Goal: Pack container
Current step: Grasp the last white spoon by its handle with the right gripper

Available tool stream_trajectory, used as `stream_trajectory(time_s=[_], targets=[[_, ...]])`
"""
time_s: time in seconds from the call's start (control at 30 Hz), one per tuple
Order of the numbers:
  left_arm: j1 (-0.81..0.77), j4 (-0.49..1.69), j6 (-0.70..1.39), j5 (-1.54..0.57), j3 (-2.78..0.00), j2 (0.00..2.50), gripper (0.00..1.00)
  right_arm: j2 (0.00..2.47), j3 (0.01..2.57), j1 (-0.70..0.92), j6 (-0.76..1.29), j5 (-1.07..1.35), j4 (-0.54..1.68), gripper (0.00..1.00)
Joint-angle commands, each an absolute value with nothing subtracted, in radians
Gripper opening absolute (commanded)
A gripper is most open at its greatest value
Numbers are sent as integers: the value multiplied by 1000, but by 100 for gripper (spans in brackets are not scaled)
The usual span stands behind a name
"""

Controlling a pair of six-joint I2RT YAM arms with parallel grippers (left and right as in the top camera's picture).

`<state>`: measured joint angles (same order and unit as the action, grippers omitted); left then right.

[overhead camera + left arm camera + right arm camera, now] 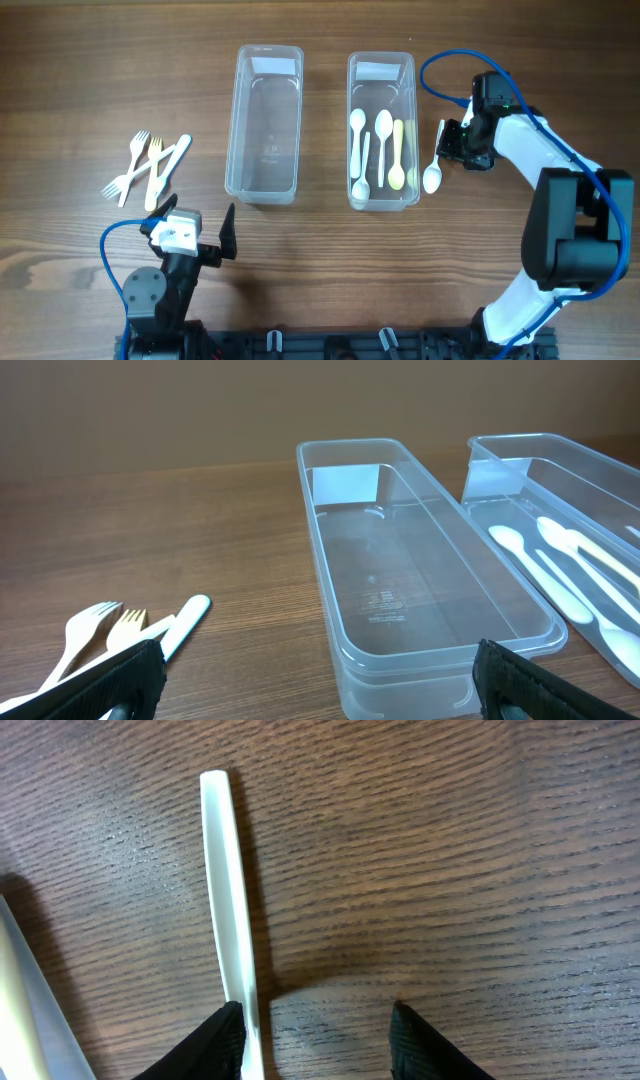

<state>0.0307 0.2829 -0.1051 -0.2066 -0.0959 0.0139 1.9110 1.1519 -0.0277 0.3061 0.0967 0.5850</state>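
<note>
Two clear plastic containers stand side by side. The left container [266, 180] [345, 630] is empty. The right container [382, 198] [500, 470] holds several white and pale yellow spoons [384, 140]. A white spoon [433, 176] lies on the table just right of that container. Its handle [226, 890] runs beside the left finger of my open right gripper [316, 1015] [452, 145], which is low over the wood. My left gripper [190, 238] [320, 680] is open and empty near the table's front left. Forks and a knife [150, 165] [100, 628] lie left of the empty container.
The blue cable of the right arm [440, 75] loops just right of the right container's far end. Bare wooden tabletop [330, 270] lies in front of the containers.
</note>
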Motion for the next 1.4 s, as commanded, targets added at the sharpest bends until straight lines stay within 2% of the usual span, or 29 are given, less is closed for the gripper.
stream_trajectory(time_s=[0.0, 0.17, 0.4, 0.67, 0.9, 1.0, 1.07, 1.23, 1.37], targets=[[24, 277, -124, -212, -88, 7, 100, 1958, 1106, -12, 287, 192, 586, 49], [24, 277, -124, -212, -88, 7, 100, 1958, 1106, -12, 297, 256, 558, 50], [24, 277, -124, -212, -88, 7, 100, 1964, 1104, 9, 339, 93, 597, 49], [24, 277, -124, -212, -88, 7, 100, 2079, 1104, 9, 369, 70, 614, 47], [24, 277, -124, -212, -88, 7, 100, 2100, 1105, -1, 369, 66, 618, 18], [24, 277, -124, -212, -88, 7, 100, 2100, 1105, -7, 365, 19, 641, 15], [24, 277, -124, -212, -88, 7, 100, 2097, 1109, -7, 337, -17, 661, 6], [24, 277, -124, -212, -88, 7, 100, 2021, 1182, -7, 329, -45, 767, 4], [24, 277, -124, -212, -88, 7, 100, 1840, 1243, -7, 313, -45, 828, 4]])
